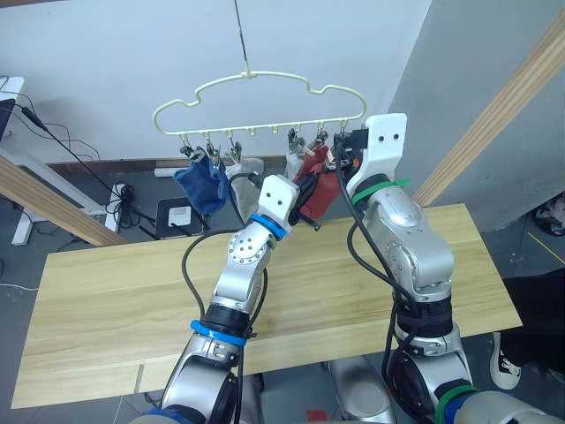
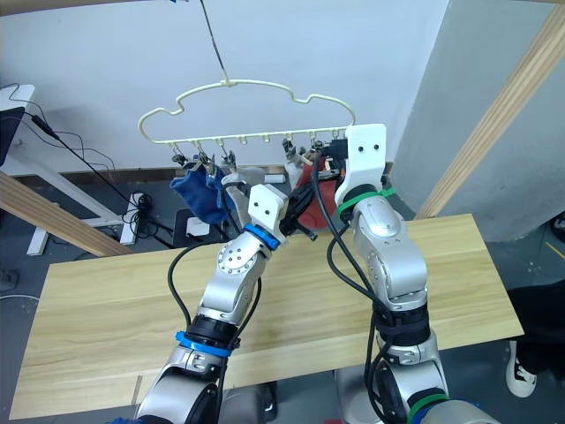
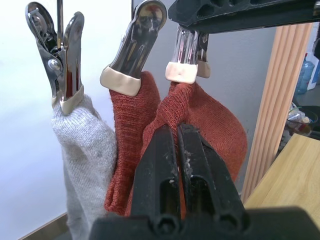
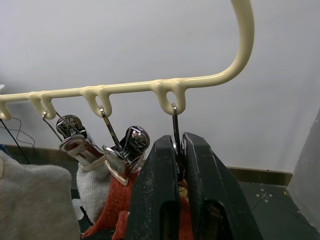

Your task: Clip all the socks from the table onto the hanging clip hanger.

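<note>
Your right gripper (image 4: 179, 165) squeezes the end metal clip (image 4: 176, 145); your left gripper (image 3: 178, 150) pinches the rust-red knit sock (image 3: 210, 125). Release early and it drops.

I saw glossy chromed metal clips (image 3: 131, 47) with matt cream tips, hung on a smooth pale-yellow clip hanger (image 4: 165, 86). The rust-red socks (image 3: 210, 125) and a grey sock (image 3: 87, 150) looked fuzzy, ribbed knit. The table (image 1: 115, 291) was satin light wood planking.
</note>
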Robot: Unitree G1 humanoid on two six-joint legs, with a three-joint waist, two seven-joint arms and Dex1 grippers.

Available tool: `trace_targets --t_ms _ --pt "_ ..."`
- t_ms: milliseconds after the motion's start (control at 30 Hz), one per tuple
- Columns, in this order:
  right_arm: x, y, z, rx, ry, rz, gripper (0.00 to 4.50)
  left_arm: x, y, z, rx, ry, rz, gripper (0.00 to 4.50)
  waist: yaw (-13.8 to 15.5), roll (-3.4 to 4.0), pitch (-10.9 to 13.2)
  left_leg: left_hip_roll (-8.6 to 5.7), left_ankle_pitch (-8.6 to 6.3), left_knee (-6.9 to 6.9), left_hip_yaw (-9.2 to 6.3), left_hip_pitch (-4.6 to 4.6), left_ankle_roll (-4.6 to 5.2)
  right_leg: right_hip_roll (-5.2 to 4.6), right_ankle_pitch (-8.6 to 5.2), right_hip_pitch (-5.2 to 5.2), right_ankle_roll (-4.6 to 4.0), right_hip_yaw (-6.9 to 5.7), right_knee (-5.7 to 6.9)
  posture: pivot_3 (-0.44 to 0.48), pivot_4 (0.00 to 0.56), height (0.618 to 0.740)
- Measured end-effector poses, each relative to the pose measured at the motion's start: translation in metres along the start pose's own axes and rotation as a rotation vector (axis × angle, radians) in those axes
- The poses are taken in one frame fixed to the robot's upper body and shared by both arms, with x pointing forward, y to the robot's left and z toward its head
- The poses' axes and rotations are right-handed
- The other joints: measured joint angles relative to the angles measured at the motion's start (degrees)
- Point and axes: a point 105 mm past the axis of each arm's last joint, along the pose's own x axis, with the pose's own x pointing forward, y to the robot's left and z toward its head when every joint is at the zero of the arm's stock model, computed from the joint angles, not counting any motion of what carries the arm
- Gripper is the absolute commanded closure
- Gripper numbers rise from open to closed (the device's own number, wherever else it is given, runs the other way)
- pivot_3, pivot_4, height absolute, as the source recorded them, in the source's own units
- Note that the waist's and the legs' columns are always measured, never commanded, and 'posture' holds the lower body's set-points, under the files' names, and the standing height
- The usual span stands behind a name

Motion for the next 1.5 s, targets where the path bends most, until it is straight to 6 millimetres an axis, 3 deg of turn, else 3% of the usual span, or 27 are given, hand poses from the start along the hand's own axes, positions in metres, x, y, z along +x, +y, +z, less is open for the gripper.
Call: trace_targets --t_ms 700,800,1067,1367,1500 --pt "0.000 0.002 -0.002 0.001 0.012 0.000 4.50 0.007 -0.003 0.007 -0.002 -0.022 -0.012 4.49 0.01 0.00 0.00 0.00 0.00 0.00 0.00 0.00 0.00 0.00 0.00 0.00 0.00 0.00 0.00 -0.303 0.276 0.740" --pt "0.000 0.002 -0.003 0.003 0.018 -0.006 3.68 0.007 -0.003 0.007 -0.003 -0.022 -0.011 4.50 0.01 0.00 0.00 0.00 0.00 0.00 0.00 0.00 0.00 0.00 0.00 0.00 0.00 0.00 0.01 -0.303 0.276 0.740" --pt "-0.002 -0.002 -0.003 0.001 0.025 -0.028 0.68 0.010 -0.001 0.012 -0.006 -0.036 -0.008 4.50 0.01 0.00 0.00 0.00 0.00 0.00 0.00 0.00 0.00 0.00 0.00 0.00 0.00 0.00 0.00 -0.303 0.277 0.740" --pt "-0.022 -0.015 0.014 -0.046 -0.016 -0.026 0.68 0.012 0.003 0.008 -0.016 -0.015 0.002 4.50 0.02 0.00 0.00 -0.01 0.00 0.00 0.00 -0.02 0.00 0.00 -0.01 0.00 0.01 0.00 -0.01 -0.305 0.277 0.740" --pt "-0.037 -0.023 0.014 -0.112 0.003 0.021 0.63 0.011 0.003 0.002 -0.041 0.017 -0.005 3.54 0.03 0.00 0.00 -0.03 0.00 0.01 0.00 -0.05 0.00 0.00 -0.01 0.00 0.02 0.00 -0.04 -0.309 0.276 0.740"
